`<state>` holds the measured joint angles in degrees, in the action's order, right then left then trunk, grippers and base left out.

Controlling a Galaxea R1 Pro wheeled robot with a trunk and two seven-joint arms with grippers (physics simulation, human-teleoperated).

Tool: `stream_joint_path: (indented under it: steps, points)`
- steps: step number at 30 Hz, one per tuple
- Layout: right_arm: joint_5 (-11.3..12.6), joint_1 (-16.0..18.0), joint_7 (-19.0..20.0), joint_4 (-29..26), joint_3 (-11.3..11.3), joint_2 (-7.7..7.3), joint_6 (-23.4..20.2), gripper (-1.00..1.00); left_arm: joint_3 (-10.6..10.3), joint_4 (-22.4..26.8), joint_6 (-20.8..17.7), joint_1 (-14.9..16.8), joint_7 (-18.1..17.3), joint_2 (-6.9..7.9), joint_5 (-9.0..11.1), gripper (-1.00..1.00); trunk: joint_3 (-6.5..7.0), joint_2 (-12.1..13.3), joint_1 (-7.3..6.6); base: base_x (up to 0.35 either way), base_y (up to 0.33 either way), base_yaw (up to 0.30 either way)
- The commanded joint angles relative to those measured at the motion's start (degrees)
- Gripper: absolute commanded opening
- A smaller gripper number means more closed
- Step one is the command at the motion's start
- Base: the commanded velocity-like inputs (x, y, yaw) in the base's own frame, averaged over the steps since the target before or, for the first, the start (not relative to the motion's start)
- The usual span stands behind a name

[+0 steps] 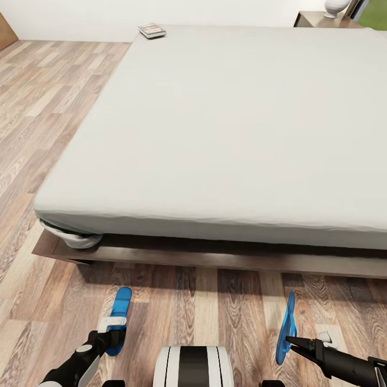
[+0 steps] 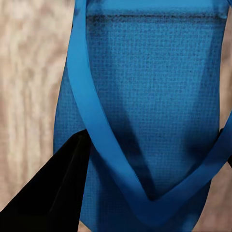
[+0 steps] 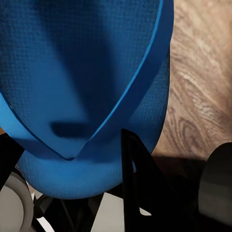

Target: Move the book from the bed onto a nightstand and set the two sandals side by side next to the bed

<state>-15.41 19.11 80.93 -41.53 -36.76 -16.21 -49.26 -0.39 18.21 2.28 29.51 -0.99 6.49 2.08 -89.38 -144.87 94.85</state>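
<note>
Each gripper holding a sandal, left gripper (image 1: 114,332), right gripper (image 1: 290,341), bed (image 1: 226,134) beyond

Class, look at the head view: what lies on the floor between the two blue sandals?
Bare wood-plank floor between the left sandal and the right sandal, plus the robot's white-and-black trunk at the frame's lower edge.

Even, diffuse light is illuminating the scene; soft shadow is lying under the bed (image 1: 215,134); wrist close-ups are rendering blurred.
</note>
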Motion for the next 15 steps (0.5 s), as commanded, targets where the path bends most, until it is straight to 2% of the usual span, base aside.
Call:
stream_joint_path:
  steps: [1, 5, 15]
  points:
    - [-0.59, 0.07, 0.51, -0.04, -0.25, 0.04, -0.57, -1.00, -0.05, -0.07, 0.24, 0.02, -0.06, 0.02, 0.20, -1.00, -0.03, -0.01, -0.01, 0.000, 0.000, 0.000]
    - [-0.59, 0.09, 0.51, -0.04, -0.25, 0.04, -0.57, -1.00, -0.05, -0.10, 0.30, 0.02, -0.03, 0.02, 0.20, -1.00, -0.03, -0.01, -0.01, 0.000, 0.000, 0.000]
    - [-0.59, 0.07, 0.52, -0.03, -0.25, 0.04, -0.56, -1.00, -0.05, -0.12, 0.27, 0.02, 0.02, -0.04, 0.20, -1.00, -2.24, -0.15, 0.25, 0.000, 0.000, 0.000]
